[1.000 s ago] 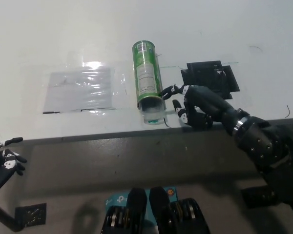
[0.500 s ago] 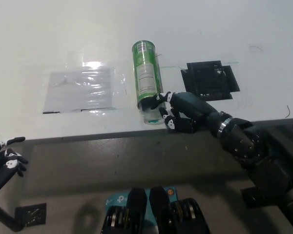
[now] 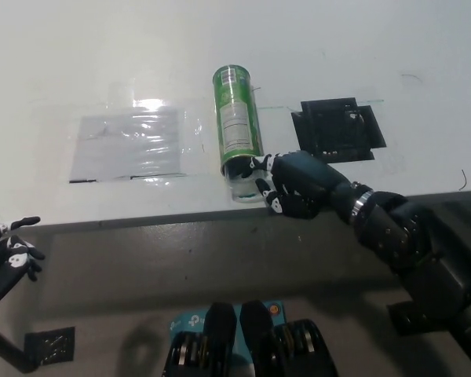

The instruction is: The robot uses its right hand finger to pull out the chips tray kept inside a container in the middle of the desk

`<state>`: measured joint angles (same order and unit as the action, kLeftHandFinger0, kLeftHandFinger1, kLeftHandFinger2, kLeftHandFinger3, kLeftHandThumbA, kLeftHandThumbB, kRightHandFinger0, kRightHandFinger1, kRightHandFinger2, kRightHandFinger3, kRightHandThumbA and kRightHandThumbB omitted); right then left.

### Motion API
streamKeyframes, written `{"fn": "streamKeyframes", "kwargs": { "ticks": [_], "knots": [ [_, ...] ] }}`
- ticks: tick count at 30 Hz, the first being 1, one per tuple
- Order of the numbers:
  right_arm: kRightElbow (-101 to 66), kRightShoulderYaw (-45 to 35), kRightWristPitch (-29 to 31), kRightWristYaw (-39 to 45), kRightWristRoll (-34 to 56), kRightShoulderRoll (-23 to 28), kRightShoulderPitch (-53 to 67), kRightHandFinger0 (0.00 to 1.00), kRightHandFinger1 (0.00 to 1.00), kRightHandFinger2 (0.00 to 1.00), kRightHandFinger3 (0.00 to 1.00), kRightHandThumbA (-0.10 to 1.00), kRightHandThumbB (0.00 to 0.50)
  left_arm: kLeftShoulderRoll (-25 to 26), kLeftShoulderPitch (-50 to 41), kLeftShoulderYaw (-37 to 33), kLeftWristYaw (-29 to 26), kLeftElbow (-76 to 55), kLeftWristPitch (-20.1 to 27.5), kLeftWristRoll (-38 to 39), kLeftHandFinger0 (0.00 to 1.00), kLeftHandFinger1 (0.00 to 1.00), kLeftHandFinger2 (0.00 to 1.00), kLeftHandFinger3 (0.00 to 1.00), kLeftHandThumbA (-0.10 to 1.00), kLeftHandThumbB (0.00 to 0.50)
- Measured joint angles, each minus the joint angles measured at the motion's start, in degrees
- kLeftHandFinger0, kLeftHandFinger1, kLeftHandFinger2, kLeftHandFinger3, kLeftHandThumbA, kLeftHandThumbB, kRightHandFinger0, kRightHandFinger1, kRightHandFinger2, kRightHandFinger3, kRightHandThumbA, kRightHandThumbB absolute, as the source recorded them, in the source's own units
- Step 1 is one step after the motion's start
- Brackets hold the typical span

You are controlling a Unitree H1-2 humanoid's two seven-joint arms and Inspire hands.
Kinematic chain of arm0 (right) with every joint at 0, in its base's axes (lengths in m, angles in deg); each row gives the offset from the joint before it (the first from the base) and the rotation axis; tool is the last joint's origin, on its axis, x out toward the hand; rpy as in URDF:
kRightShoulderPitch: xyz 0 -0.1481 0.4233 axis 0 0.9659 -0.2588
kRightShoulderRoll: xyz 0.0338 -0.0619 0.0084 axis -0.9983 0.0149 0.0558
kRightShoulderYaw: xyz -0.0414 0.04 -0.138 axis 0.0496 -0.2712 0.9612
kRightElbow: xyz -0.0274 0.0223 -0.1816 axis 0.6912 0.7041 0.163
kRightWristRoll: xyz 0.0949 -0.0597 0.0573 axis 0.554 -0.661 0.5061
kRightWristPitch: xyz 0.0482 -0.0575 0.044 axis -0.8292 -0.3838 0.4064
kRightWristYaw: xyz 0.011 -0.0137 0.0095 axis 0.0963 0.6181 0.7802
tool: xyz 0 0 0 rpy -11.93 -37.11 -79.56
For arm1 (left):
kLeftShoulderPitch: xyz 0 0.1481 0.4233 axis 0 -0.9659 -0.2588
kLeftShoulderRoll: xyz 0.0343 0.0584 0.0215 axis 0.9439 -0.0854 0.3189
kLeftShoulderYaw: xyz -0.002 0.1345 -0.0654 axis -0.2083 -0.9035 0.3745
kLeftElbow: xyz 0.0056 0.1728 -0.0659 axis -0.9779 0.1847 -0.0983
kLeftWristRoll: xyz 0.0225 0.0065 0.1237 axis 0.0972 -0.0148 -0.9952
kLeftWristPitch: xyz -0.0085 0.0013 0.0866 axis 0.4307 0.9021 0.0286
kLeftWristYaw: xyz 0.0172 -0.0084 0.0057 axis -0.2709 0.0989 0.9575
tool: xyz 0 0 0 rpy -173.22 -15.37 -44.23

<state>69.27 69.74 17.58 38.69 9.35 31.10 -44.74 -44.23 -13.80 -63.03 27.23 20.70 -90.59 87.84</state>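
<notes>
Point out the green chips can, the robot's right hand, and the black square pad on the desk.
green chips can (image 3: 238,126), head view, on its label, mid-body.
right hand (image 3: 298,185), head view, on the back of the hand.
black square pad (image 3: 337,129), head view, at its centre.

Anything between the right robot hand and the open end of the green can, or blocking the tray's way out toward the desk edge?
Nothing visible. The right robot hand is already at the open mouth of the lying green can, and the strip of desk between mouth and edge shows only the clear tray sticking out.
</notes>
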Motion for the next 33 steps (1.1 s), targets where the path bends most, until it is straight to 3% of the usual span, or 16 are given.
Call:
{"fn": "streamKeyframes", "kwargs": {
  "ticks": [4, 6, 9, 10, 13, 14, 18, 20, 22, 25, 26, 28, 30, 31, 32, 33],
  "knots": [
    [-3.44, 0.04, -0.12, 0.28, -0.99, 1.34, 2.36, 0.10, 0.15, 0.77, 0.82, -0.10, 0.243, 0.20, 0.12, 0.00, 0.30, -0.03, -0.07, 0.02, 0.32, 0.32, 0.36, 0.67, -0.05, 0.091],
    [-5.02, 0.01, -0.29, 0.76, -1.14, 1.95, 3.52, 0.24, 0.28, 0.77, 0.83, -0.10, 0.245, 0.21, 0.13, 0.01, 0.37, -0.07, -0.18, 0.03, 0.31, 0.31, 0.36, 0.67, -0.06, 0.087],
    [-6.89, -0.01, -0.45, 1.40, -1.42, 2.73, 5.29, 0.01, 0.07, 0.77, 0.82, -0.10, 0.247, 0.20, 0.17, 0.04, 0.56, -0.07, -0.26, 0.14, 0.31, 0.31, 0.34, 0.66, -0.07, 0.083],
    [-7.58, -0.07, -0.55, 1.62, -1.49, 2.98, 5.74, 0.00, 0.06, 0.77, 0.82, -0.10, 0.245, 0.20, 0.21, 0.05, 0.61, -0.07, -0.29, 0.19, 0.30, 0.30, 0.34, 0.65, -0.07, 0.086],
    [-9.43, -0.22, -0.93, 2.18, -1.79, 3.42, 7.06, 0.04, 0.09, 0.75, 0.82, -0.10, 0.250, 0.21, 0.28, 0.08, 0.75, -0.07, -0.37, 0.24, 0.29, 0.30, 0.33, 0.65, -0.06, 0.090],
    [-9.93, -0.31, -1.07, 2.24, -1.89, 3.45, 7.43, 0.16, 0.15, 0.75, 0.84, -0.10, 0.245, 0.20, 0.29, 0.08, 0.75, -0.07, -0.38, 0.24, 0.31, 0.32, 0.35, 0.66, -0.05, 0.091],
    [-10.73, -0.37, -1.65, 2.54, -2.00, 3.28, 9.20, 0.20, 0.17, 0.74, 0.88, -0.10, 0.225, 0.24, 0.29, 0.11, 0.77, -0.07, -0.42, 0.24, 0.33, 0.32, 0.36, 0.67, -0.06, 0.086],
    [-11.09, -0.37, -2.22, 2.77, -2.04, 3.12, 10.24, 0.14, 0.15, 0.73, 0.88, -0.10, 0.223, 0.30, 0.29, 0.12, 0.79, -0.07, -0.42, 0.23, 0.33, 0.32, 0.35, 0.66, -0.06, 0.088],
    [-11.41, -0.37, -2.78, 2.91, -2.18, 3.01, 10.97, 0.27, 0.21, 0.74, 0.88, -0.10, 0.204, 0.32, 0.31, 0.15, 0.84, -0.06, -0.42, 0.24, 0.31, 0.31, 0.34, 0.65, -0.07, 0.089],
    [-11.60, -0.38, -3.29, 3.04, -2.18, 2.68, 11.85, 0.26, 0.25, 0.73, 0.88, -0.10, 0.198, 0.32, 0.32, 0.19, 0.89, -0.07, -0.46, 0.26, 0.30, 0.30, 0.34, 0.64, -0.06, 0.089],
    [-11.62, -0.38, -3.40, 3.08, -2.19, 2.60, 11.99, 0.30, 0.29, 0.71, 0.86, -0.10, 0.211, 0.32, 0.32, 0.20, 0.89, -0.07, -0.48, 0.26, 0.30, 0.31, 0.34, 0.64, -0.07, 0.087],
    [-11.57, -0.38, -3.36, 3.07, -2.16, 2.44, 12.13, 0.22, 0.23, 0.70, 0.86, -0.10, 0.209, 0.32, 0.33, 0.22, 0.90, -0.07, -0.51, 0.27, 0.30, 0.31, 0.35, 0.64, -0.07, 0.082],
    [-11.54, -0.38, -3.32, 2.97, -2.14, 2.38, 12.15, 0.29, 0.30, 0.70, 0.86, -0.10, 0.202, 0.32, 0.33, 0.23, 0.93, -0.07, -0.51, 0.29, 0.30, 0.31, 0.34, 0.64, -0.06, 0.090],
    [-11.50, -0.38, -3.27, 2.91, -2.12, 2.37, 12.18, 0.26, 0.24, 0.71, 0.86, -0.10, 0.206, 0.32, 0.33, 0.24, 0.96, -0.07, -0.52, 0.31, 0.29, 0.30, 0.34, 0.65, -0.06, 0.087],
    [-11.57, -0.43, -3.35, 2.92, -2.10, 2.35, 12.27, 0.28, 0.26, 0.71, 0.86, -0.10, 0.201, 0.33, 0.33, 0.25, 0.98, -0.07, -0.54, 0.32, 0.29, 0.30, 0.34, 0.65, -0.06, 0.088],
    [-11.58, -0.46, -3.40, 2.92, -2.08, 2.32, 12.36, 0.21, 0.21, 0.70, 0.85, -0.10, 0.203, 0.33, 0.33, 0.25, 0.99, -0.07, -0.55, 0.32, 0.30, 0.30, 0.34, 0.65, -0.06, 0.089]
  ]
}}
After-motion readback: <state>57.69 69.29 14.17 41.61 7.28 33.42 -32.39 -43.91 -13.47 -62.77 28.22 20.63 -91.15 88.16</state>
